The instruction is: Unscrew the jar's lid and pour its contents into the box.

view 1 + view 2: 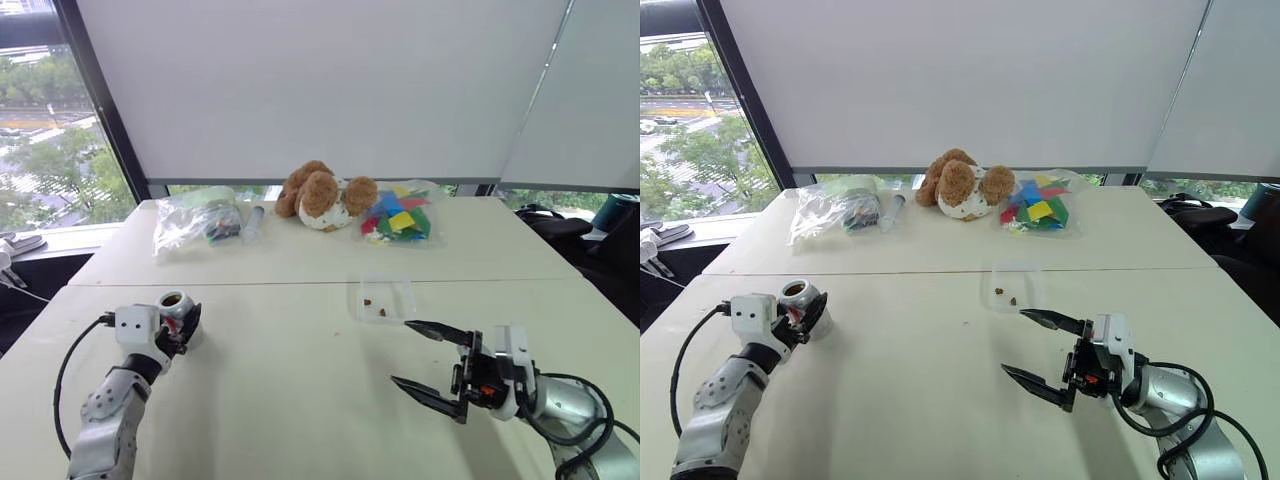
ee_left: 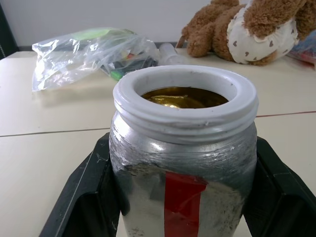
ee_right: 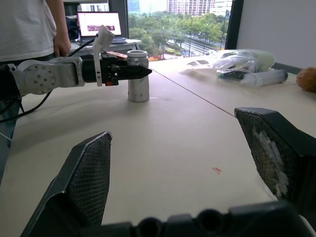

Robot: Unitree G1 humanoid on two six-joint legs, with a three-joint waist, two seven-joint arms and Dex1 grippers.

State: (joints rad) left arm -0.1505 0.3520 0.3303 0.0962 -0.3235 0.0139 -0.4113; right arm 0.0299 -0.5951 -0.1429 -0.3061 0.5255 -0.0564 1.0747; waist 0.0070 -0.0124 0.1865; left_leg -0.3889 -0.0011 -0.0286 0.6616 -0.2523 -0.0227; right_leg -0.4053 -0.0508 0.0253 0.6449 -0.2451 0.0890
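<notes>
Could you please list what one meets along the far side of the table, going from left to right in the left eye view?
Clear bag → clear tube → teddy bear → bag of colourful pieces.

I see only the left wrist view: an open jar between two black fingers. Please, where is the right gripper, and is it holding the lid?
Observer: The right gripper hovers over the table, open, with nothing between its fingers.
Operator: Is anything inside the box?
Observer: Yes, a few dark-brown bits lie in the clear box, which is just beyond the right gripper.
Operator: Does the jar stand on the table?
Observer: In the right wrist view the jar stands upright on the table, with the left gripper shut on it.
</notes>
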